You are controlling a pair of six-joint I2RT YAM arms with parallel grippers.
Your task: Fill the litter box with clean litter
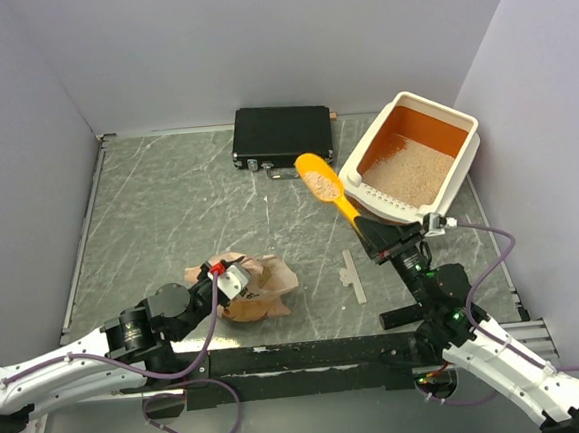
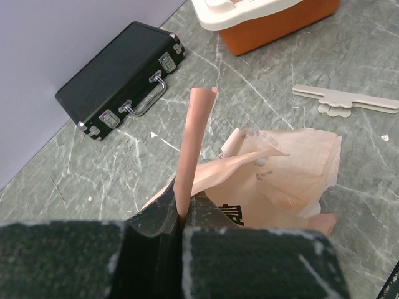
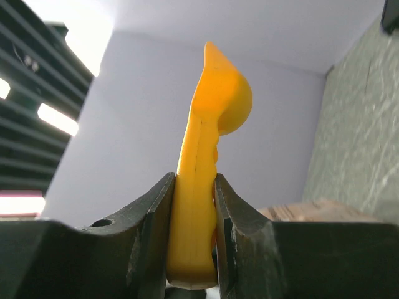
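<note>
Ahead of left fingers: grey-green marbled tabletop, pale veins, scattered white flecks. Up-left of them: plain lavender-grey wall meeting tabletop. Above right fingers: same plain wall, evenly lit. Far left of them: dark slats, bright light strips between. Right of them: tabletop strip, tilted in view.

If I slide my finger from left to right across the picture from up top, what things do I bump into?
paper bag → yellow scoop → litter box
</note>
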